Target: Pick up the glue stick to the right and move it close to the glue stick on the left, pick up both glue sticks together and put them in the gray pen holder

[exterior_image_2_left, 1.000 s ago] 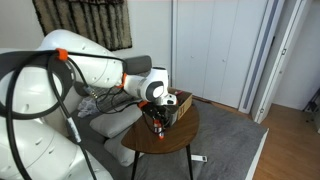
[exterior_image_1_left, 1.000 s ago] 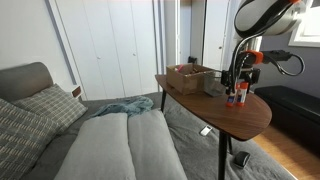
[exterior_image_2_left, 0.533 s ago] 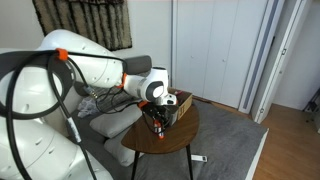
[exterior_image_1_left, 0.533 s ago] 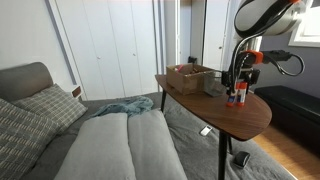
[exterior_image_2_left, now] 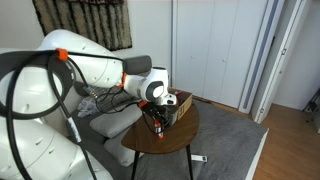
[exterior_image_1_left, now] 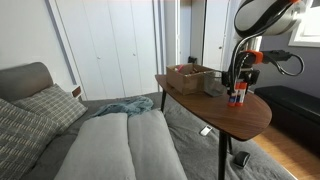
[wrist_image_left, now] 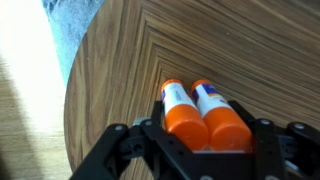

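Reading an exterior view from left to right, you have the brown cardboard box (exterior_image_1_left: 188, 78) toward the left end of the worktop (exterior_image_1_left: 252, 120). Just beside it is a small gray shape that I take for the gray pen holder (exterior_image_1_left: 213, 87). Then comes the gripper (exterior_image_1_left: 237, 92), reaching down toward the near right end of the worktop. The first step looks done. In the wrist view the two glue sticks (wrist_image_left: 186, 122) sit touching side by side, orange ends toward the camera and white ends away. The gripper's fingers (wrist_image_left: 150, 135) bracket the pair with no gap I can see, so the pincer looks clamped on both at once. You are at the joint pickup, though no view settles whether the sticks have left the wood. The next move calls for a straight, slow lift. Follow it with a short carry toward the box and centre the pair over the holder's mouth, letting go only once the low ends are inside the rim. Two round sticks held by their outer sides may roll against each other. The wrist view shows two sticks and how the grip sits, plus the worktop's curved edge to their left, but it shows neither holder nor box. In one exterior view the sticks are two upright tubes, in the other only a red-and-white fleck. In an exterior view the arm fills the left, with the gripper (exterior_image_2_left: 157, 117) and box (exterior_image_2_left: 179, 102) visible, and I cannot find the holder.
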Robot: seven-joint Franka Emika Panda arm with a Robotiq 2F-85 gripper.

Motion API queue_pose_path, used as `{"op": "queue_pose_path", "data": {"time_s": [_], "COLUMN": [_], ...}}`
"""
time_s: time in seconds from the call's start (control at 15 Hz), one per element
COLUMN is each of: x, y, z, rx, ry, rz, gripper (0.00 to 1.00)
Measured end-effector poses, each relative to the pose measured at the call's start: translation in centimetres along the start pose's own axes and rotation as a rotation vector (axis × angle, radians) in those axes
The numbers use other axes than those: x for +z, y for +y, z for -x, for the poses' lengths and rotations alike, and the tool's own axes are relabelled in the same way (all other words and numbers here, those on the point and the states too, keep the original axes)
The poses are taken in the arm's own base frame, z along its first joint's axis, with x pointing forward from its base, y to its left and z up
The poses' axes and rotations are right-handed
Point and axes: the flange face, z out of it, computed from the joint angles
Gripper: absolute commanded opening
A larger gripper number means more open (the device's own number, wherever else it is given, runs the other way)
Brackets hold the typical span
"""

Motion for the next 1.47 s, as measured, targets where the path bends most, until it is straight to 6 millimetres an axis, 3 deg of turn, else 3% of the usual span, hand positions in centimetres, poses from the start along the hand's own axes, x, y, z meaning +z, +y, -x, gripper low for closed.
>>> {"op": "queue_pose_path", "data": {"time_s": [0.2,0.53,1.47], "x": [-0.07,-0.07,-0.84], "y": [-0.01,-0.01,-0.20], "z": [-0.03,-0.03,-0.28], "rx": [0.000,0.000,-0.003], "ry": [0.001,0.001,0.014], "rz": [0.000,0.000,-0.004], "gripper": [0.59,0.37,0.37]}}
